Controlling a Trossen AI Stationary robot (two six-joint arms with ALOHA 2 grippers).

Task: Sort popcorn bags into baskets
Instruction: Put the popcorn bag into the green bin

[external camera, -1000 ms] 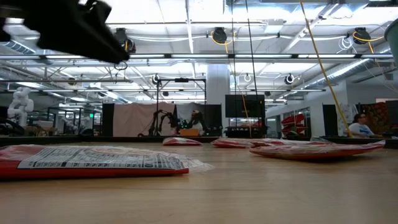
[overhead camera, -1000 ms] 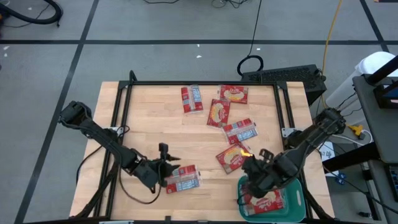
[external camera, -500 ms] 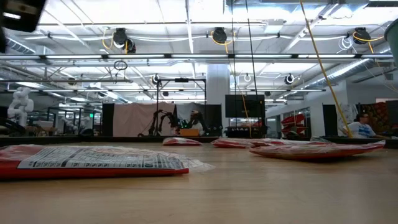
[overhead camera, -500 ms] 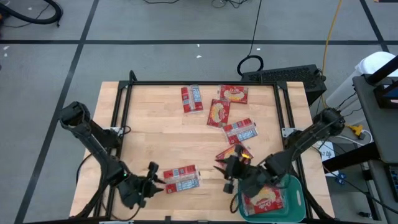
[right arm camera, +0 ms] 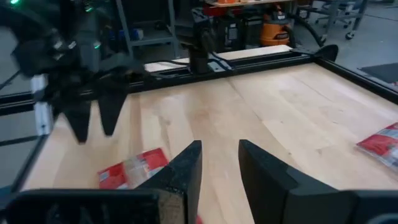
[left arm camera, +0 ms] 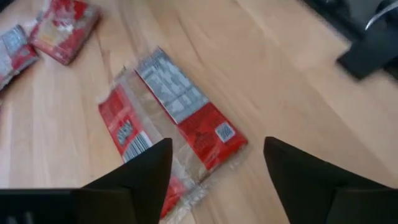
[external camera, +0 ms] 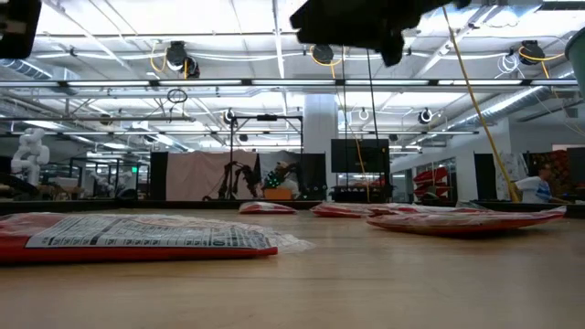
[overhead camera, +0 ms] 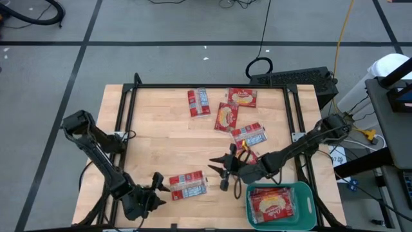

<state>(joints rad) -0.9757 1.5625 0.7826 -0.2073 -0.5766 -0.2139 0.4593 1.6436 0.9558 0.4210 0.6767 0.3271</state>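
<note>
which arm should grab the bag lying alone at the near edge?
Left. Its gripper is open right beside that bag. The right gripper is open too, nearer the basket, but farther off.

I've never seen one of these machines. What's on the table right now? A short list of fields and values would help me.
Basket: teal-green basket at the table's near right corner
In basket: several red popcorn bags, stacked
Loose bags: six on the wood, four grouped toward the far side
Nearest loose bag: label-side-up bag near the front edge
Left gripper: fingers open, empty, beside that bag
Right gripper: fingers open, empty, over the middle of the table, partly covering another bag
</note>
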